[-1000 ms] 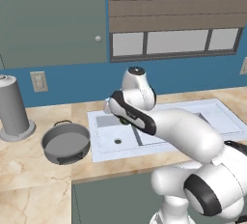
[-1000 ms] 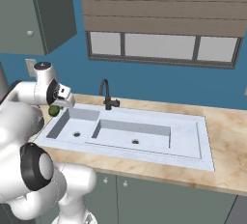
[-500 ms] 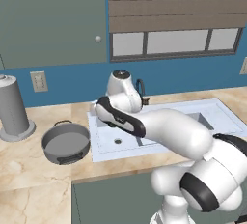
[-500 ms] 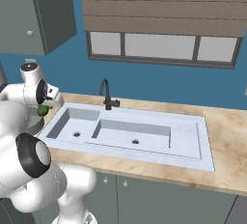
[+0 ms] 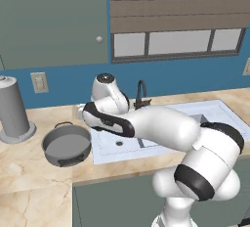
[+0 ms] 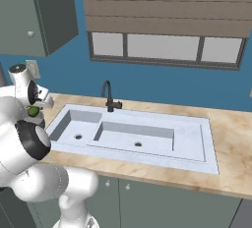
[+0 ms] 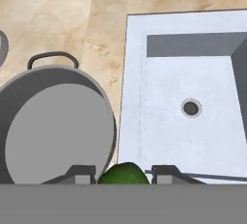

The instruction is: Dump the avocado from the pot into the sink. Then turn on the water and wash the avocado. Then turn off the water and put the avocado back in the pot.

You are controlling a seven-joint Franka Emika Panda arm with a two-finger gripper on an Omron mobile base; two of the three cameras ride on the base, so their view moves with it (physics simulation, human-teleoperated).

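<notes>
We carry the avocado (image 7: 123, 174) leftward, off the sink (image 5: 195, 111) and toward the pot (image 5: 67, 144). Over the last second our arm has swung from above the left basin to the sink's left rim, and the hand now hangs near the strip of counter (image 5: 29, 167) between basin and pot. The gripper (image 7: 123, 172) is clenched on the avocado, which sits between the two finger tips in the hand view and peeps out as a green spot under the hand (image 6: 33, 110) in the right base view. The pot stands empty on the counter, just left of the sink, its near rim almost under the fruit. The faucet (image 6: 108, 96) shows no running water. We judge that the washing is over and only the last step remains: a little more travel left, then release into the pot.
</notes>
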